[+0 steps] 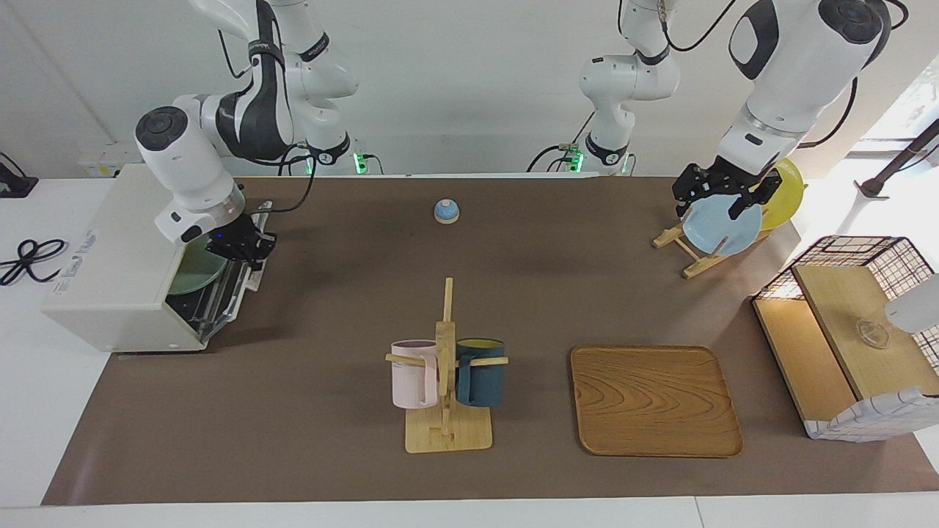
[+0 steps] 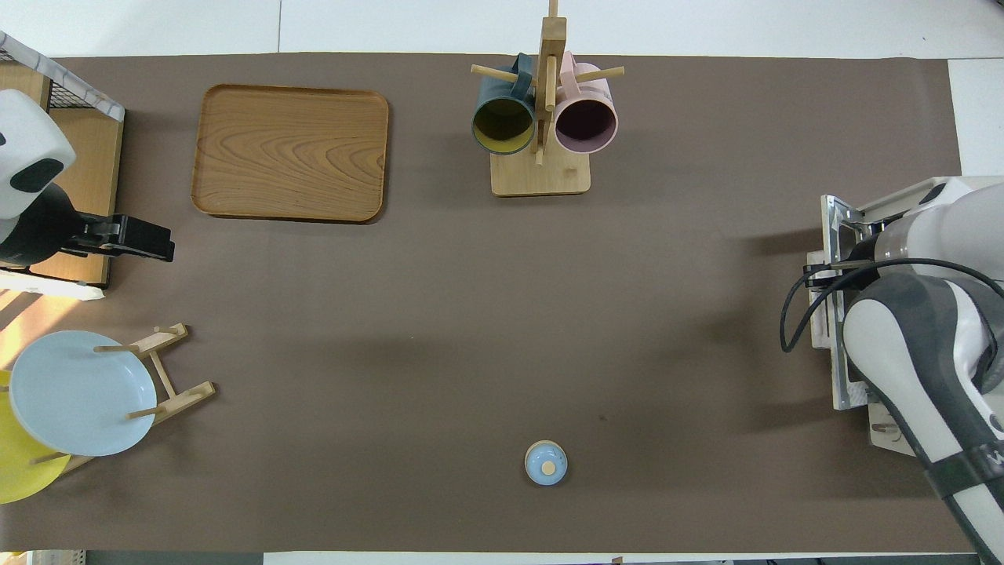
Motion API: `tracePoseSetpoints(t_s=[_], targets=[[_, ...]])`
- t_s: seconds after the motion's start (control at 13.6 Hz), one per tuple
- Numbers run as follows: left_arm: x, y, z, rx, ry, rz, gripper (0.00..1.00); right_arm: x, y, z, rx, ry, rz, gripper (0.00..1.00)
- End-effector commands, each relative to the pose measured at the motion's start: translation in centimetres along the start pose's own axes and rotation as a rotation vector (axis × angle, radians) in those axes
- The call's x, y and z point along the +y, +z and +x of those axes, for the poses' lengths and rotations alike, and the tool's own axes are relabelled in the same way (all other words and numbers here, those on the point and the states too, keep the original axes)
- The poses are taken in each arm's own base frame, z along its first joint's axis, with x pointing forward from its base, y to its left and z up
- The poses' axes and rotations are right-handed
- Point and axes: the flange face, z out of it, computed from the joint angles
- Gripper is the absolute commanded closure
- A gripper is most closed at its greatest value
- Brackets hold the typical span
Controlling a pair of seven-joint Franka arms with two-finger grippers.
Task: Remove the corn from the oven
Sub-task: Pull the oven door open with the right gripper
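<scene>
Gripping status: the right claw (image 1: 249, 253) is shut at the metal bar handle of the oven door, fingers together.
Oven: boxy off-white countertop toaster oven (image 1: 125, 271) at the right arm's end of the desk, near the corner closest to the robots.
Oven door: dark glass door (image 2: 833, 310) lowered about halfway, projecting over the brown mat toward the desk's middle.
Oven interior: a pale green round plate (image 1: 194, 273) lies inside on the rack, partly visible through the opening.
Corn: the yellow cob cannot be made out in either view; the right arm covers most of the opening from overhead.
Left claw: the left claw (image 1: 722, 194) hangs with fingers apart, holding nothing, beside the shelf box; this arm waits.
Plate rack: a small wooden rack (image 2: 169, 377) at the left arm's end, near the edge closest to the robots, holds the light blue plate and a round yellow plate (image 2: 20, 471) upright.
Shelf box: wire-framed wooden shelf box (image 1: 855, 334) at the left arm's end edge.
Tray: rounded rectangular wooden tray (image 1: 655, 401) toward the edge farthest from the robots.
Mug stand: wooden stand (image 1: 446, 381) carrying a pink mug (image 1: 413, 374) and a dark teal mug (image 1: 480, 372), mid-desk by that same edge.
Bell: small light blue dome-shaped bell (image 1: 446, 211) mid-desk near the robots' edge.
</scene>
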Motion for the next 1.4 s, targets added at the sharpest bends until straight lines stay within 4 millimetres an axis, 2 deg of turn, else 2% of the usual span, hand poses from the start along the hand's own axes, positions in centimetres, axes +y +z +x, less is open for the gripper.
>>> tracePoseSetpoints(t_s=[0.0,0.15,0.44,0.59,0.74,0.88,1.03,1.18,1.25,1.33], targets=[[-0.2,-0.1,-0.8,-0.001,0.010,0.016,0.00,1.9,4.6,0.1,0.027,0.008,-0.035,1.00],[-0.2,-0.1,-0.8,-0.001,0.010,0.016,0.00,1.3,6.1,-0.2,0.048,0.007,-0.036,1.00],[-0.2,-0.1,-0.8,-0.001,0.010,0.016,0.00,1.4,9.3,0.0,0.026,0.013,-0.035,1.00],[-0.2,-0.1,-0.8,-0.001,0.010,0.016,0.00,1.0,9.6,0.0,0.027,0.032,-0.008,1.00],[-0.2,-0.1,-0.8,-0.001,0.010,0.016,0.00,0.5,11.0,0.0,0.005,0.054,0.018,1.00],[-0.2,-0.1,-0.8,-0.001,0.010,0.016,0.00,0.4,10.9,0.1,0.007,0.055,0.023,1.00],[-0.2,-0.1,-0.9,0.001,0.010,0.016,0.00,-1.7,10.5,0.5,0.009,0.047,0.030,1.00],[-0.2,-0.1,-0.9,0.001,0.010,0.016,0.00,-5.2,8.2,1.2,0.018,0.061,0.057,1.00],[-0.2,-0.1,-0.9,0.001,0.010,0.016,0.00,-5.9,6.0,1.5,0.003,0.064,0.061,1.00],[-0.2,-0.1,-0.9,0.001,0.010,0.016,0.00,-5.7,3.9,1.4,-0.024,0.068,0.063,0.89]])
